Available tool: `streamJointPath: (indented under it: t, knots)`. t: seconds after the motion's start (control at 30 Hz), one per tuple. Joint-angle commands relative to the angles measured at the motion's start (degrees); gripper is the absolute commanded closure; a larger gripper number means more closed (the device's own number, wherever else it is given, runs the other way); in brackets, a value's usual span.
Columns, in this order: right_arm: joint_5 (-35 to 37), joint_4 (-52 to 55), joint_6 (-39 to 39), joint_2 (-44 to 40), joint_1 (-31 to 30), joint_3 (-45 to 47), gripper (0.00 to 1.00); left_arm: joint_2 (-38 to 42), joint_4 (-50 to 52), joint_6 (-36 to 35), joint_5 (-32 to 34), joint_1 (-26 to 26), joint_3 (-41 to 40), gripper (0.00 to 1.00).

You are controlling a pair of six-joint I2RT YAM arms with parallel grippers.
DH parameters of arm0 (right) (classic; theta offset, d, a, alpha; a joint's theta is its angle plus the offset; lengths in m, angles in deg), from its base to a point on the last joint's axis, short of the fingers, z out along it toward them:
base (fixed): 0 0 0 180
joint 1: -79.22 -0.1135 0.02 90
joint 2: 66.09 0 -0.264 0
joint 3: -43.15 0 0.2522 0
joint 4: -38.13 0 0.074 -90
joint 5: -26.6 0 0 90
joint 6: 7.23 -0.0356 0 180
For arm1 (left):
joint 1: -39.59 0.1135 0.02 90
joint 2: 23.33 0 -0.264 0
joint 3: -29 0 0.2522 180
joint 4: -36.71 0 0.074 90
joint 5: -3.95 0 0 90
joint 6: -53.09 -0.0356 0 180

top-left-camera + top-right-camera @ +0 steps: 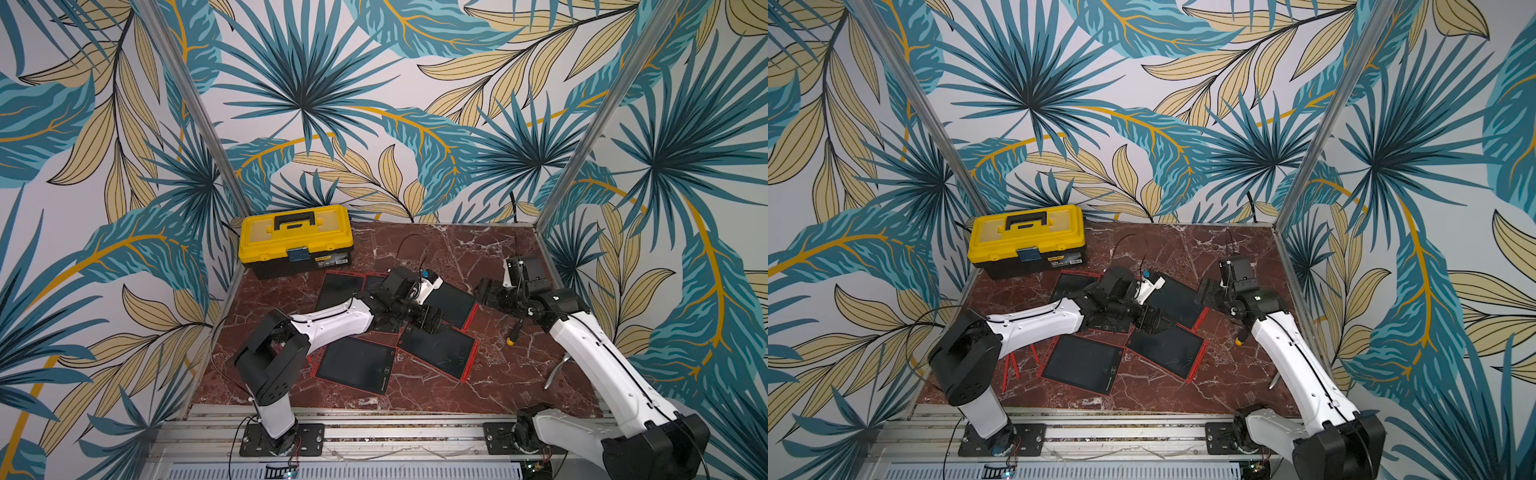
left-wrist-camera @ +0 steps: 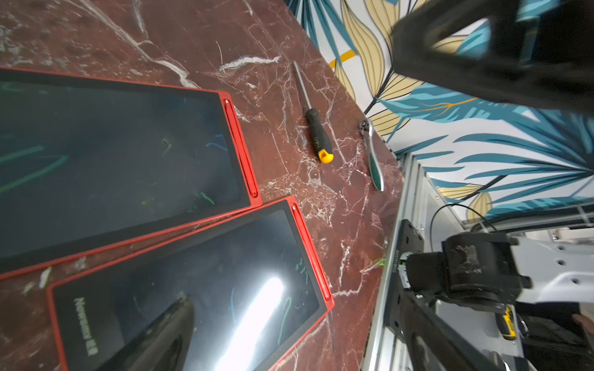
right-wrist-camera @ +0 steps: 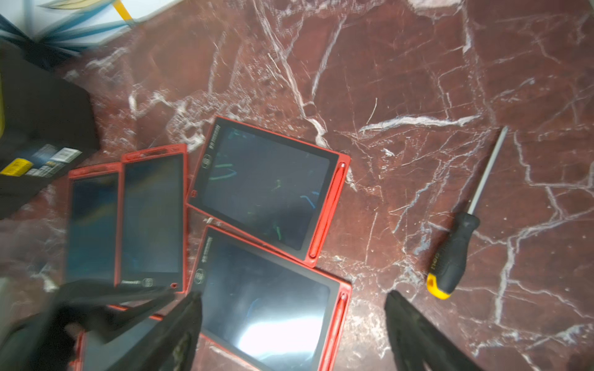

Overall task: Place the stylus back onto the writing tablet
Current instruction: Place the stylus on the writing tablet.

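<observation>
- Right end effector [image 3: 292,297] hangs above the desk [image 1: 478,249], right of centre, its two black fingers [image 3: 180,331] spread wide with nothing between them.
- Left end effector [image 1: 432,322] reaches over the cluster of tablets at mid-desk, also spread and empty; one finger [image 2: 164,335] shows over the screen of the writing tablet [image 2: 209,273].
- That writing tablet, red-framed with a dark screen, lies flat near the centre of the desk; the red stylus [image 2: 310,253] sits lengthwise in the slot along its right edge.
- A farther tablet [image 2: 112,160] lies close against its far side, marked with green and blue strokes, with a second stylus [image 2: 241,147] seated in its own edge slot.
- Two more tablets [image 3: 151,218] lie side by side toward the far left corner, and another tablet [image 1: 357,365] lies nearer the front edge.
- A yellow toolbox [image 1: 297,237], lid shut, stands in the far left corner.
- A screwdriver [image 3: 456,253] with a black handle and yellow cap lies on bare desk near the right edge, apart from the tablets; a ratchet wrench [image 2: 373,157] lies beside it, closer to that edge.
</observation>
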Motion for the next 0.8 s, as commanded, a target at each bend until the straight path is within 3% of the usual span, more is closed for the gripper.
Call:
streamJointPath:
  t: [0.0,0.37,0.77]
  knots:
    - [-0.23,7.07,1.98,-3.34,0.16,-1.89,0.0,-2.3,5.93,-2.23,6.2,-1.34,6.4,0.01]
    - [6.89,12.05,-0.13,-11.99,0.16,-3.49,0.01,-15.11,21.8,-5.99,26.25,-5.8,24.08,0.0]
    - [10.37,13.58,-0.66,-17.64,0.16,-3.05,0.0,-25.88,22.38,-8.69,36.34,-9.12,34.96,0.0]
